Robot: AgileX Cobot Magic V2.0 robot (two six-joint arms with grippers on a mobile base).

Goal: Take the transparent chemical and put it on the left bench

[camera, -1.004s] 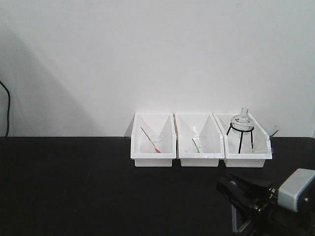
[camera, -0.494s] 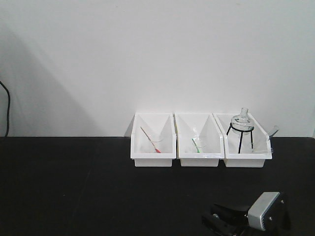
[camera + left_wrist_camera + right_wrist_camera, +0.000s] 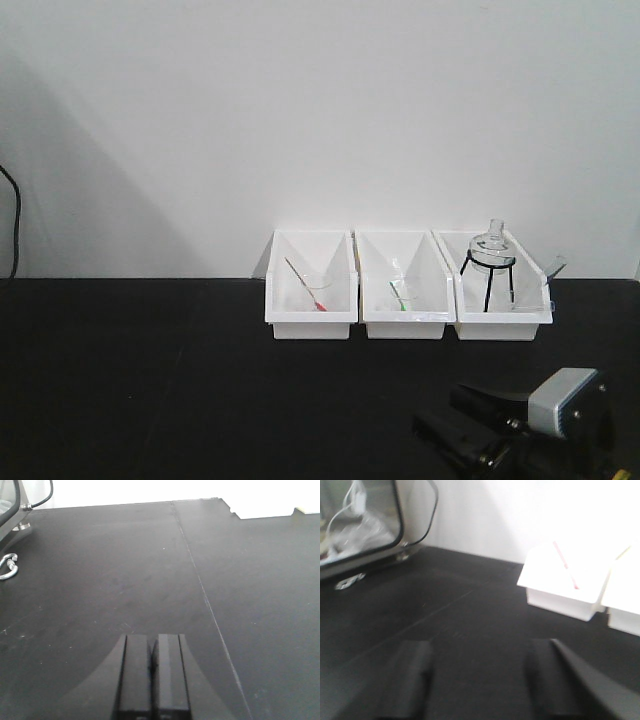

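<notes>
The transparent chemical (image 3: 528,296) is a faint clear beaker in the rightmost white bin (image 3: 505,326), and its pale rod (image 3: 556,263) sticks out over the bin's right wall. My right gripper (image 3: 436,410) is open and empty, low at the front right and well short of the bins; in its wrist view (image 3: 477,652) the fingers (image 3: 412,660) stand wide apart over the black top. My left gripper (image 3: 152,641) is shut and empty over bare black counter. No sink or blue doors show, so I cannot tell which bench this is.
The left bin holds a beaker with a red stick (image 3: 306,284) and the middle bin holds one with a green stick (image 3: 400,295). A glass flask on a black tripod (image 3: 492,262) shares the rightmost bin. A framed box with a cable (image 3: 365,525) and a metal clip (image 3: 7,566) lie to the left.
My right gripper dropped low and swung left half a second ago, then rose a little and shifted right. The bins and beakers have not moved.
</notes>
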